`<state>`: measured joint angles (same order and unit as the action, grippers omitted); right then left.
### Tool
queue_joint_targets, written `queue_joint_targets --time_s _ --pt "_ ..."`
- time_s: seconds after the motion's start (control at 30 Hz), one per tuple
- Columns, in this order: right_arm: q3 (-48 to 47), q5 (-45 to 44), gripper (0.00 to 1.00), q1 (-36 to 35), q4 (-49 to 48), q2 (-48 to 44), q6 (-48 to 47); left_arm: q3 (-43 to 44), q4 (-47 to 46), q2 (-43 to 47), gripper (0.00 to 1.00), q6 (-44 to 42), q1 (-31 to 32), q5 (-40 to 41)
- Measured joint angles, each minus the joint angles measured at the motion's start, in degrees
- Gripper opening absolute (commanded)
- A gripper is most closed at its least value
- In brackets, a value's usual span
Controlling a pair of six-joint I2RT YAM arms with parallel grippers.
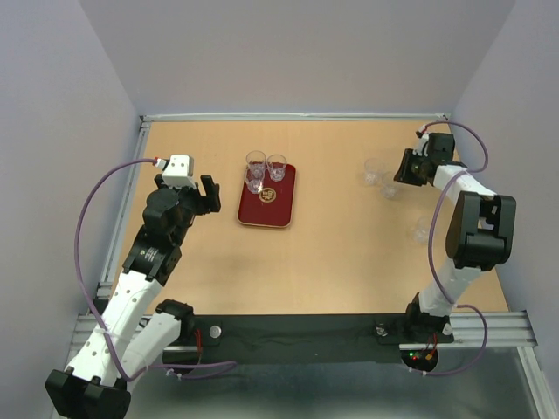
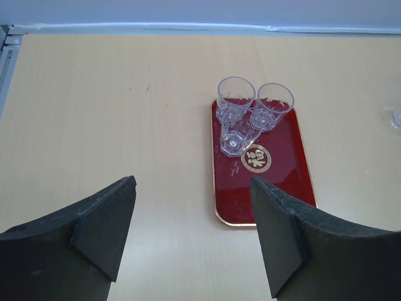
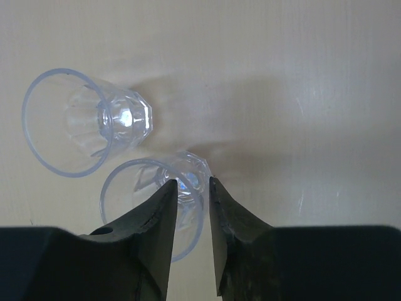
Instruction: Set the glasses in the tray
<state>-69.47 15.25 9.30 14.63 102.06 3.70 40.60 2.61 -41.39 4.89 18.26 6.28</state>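
Note:
The dark red tray (image 1: 279,209) lies at the middle of the table with three clear glasses (image 1: 255,161) standing close together at its far end. The left wrist view shows the same tray (image 2: 276,188) and glasses (image 2: 235,100). My left gripper (image 2: 191,213) hangs open and empty just left of the tray. At the far right, my right gripper (image 3: 192,185) is closing its jaws on the wall of an upright glass (image 3: 150,200), one finger inside the rim and one outside. A second glass (image 3: 81,122) stands right beside it.
A further loose glass (image 1: 422,230) stands on the wood near the right arm's elbow. The table's back wall edge (image 1: 297,116) runs close behind the right gripper (image 1: 403,168). A black strip (image 1: 297,336) crosses the near edge between the arm bases.

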Motion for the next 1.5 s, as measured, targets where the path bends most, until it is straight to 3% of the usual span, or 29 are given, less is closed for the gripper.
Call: queue_joint_targets --time_s 0.1,0.23,0.4,0.73,1.07,1.3,1.5 --pt "0.00 -0.11 0.09 0.00 0.50 0.57 -0.09 0.00 0.00 0.02 0.84 0.00 0.00 0.00" --pt "0.00 -0.13 0.01 0.00 0.83 0.57 -0.76 0.00 0.00 0.07 0.84 0.00 0.00 0.00" --pt "0.90 3.06 0.00 0.00 2.10 -1.51 -4.76 0.00 0.00 0.37 0.84 0.00 0.00 0.00" --pt "3.78 21.42 0.01 -1.84 4.81 -11.67 -17.68 0.00 0.00 0.39 0.84 0.00 0.00 0.00" --pt "-0.48 22.91 0.01 -20.55 6.99 -6.95 -21.92 -0.52 0.11 0.42 0.84 -0.11 0.00 1.03" --pt "-10.29 17.07 0.01 -32.13 7.19 1.64 -19.91 -0.52 0.07 0.42 0.84 -0.22 0.00 1.92" --pt "-18.43 10.80 0.01 -37.90 7.41 9.22 -17.33 -0.52 0.07 0.37 0.84 -0.42 0.00 2.60"
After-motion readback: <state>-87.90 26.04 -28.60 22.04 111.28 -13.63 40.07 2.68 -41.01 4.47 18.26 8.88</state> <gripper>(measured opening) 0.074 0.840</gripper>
